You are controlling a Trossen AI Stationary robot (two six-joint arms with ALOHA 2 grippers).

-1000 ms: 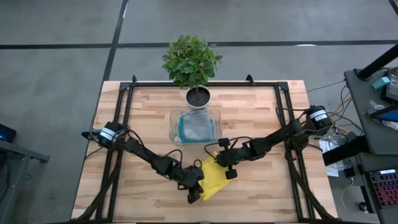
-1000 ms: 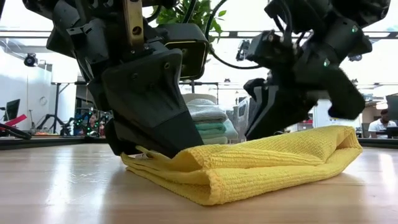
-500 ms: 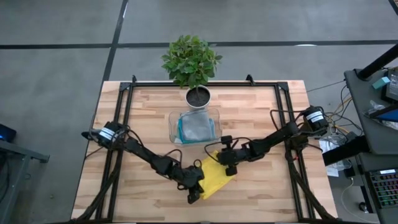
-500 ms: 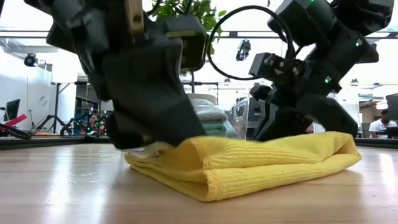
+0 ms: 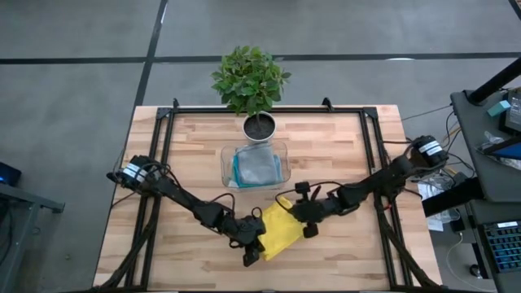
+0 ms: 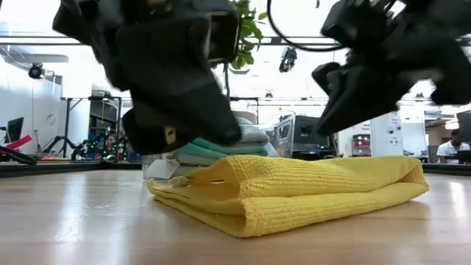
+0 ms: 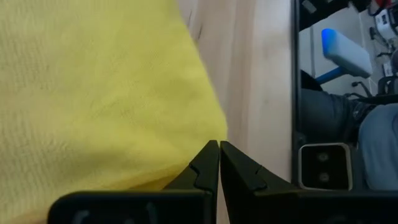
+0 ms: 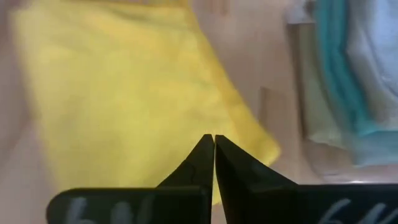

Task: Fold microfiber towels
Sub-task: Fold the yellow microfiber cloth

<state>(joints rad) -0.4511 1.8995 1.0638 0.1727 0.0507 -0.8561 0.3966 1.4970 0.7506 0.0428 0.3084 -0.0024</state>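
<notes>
Springing open is the main risk I see: the yellow towel (image 6: pixel 294 193) lies folded on the near surface (image 5: pixel 326 155), both sets of fingers clenched empty just above it, left gripper (image 7: pixel 219 163) and right gripper (image 8: pixel 214 155); a snag while lifting would undo it.

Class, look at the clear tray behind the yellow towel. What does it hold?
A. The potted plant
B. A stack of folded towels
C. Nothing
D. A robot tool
B: the tray holds a stack of folded towels, grey on top with teal beneath, while the plant stands behind it.
</notes>
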